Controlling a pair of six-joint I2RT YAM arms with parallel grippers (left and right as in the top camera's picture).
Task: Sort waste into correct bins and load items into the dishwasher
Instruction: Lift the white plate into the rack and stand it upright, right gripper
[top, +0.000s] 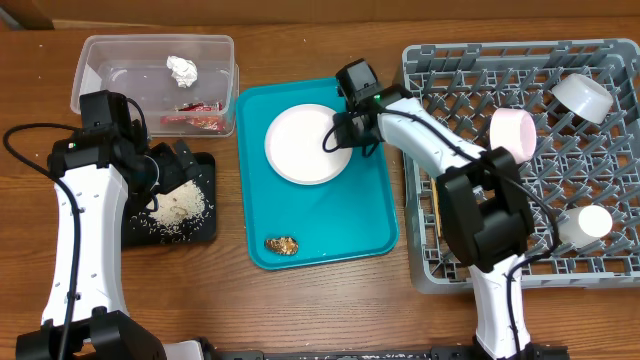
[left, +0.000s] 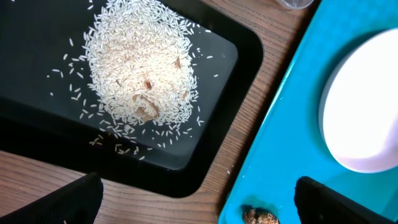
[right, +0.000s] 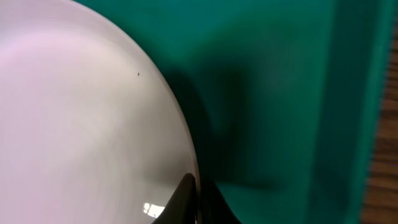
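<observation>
The round white plate (top: 305, 143) lies on the teal tray (top: 370, 215). My right gripper (top: 347, 131) is shut on the plate's right rim (right: 186, 146), one finger above it and one under. The brown food lump (top: 281, 244) lies at the tray's front left and also shows in the left wrist view (left: 260, 216). My left gripper (left: 198, 202) is open and empty above the black tray (top: 200, 232), which holds a heap of white rice (left: 142, 68). The clear tub (top: 95, 55) holds the tissue ball (top: 182, 69) and red wrapper (top: 190, 115). The grey rack (top: 430, 265) holds bowls and a cup.
In the rack lie a white bowl (top: 582, 97), a pinkish bowl (top: 514, 132), a white cup (top: 590, 223) and chopsticks (top: 439, 215). The teal tray stands between the black tray and the rack. Bare wooden table runs along the front edge.
</observation>
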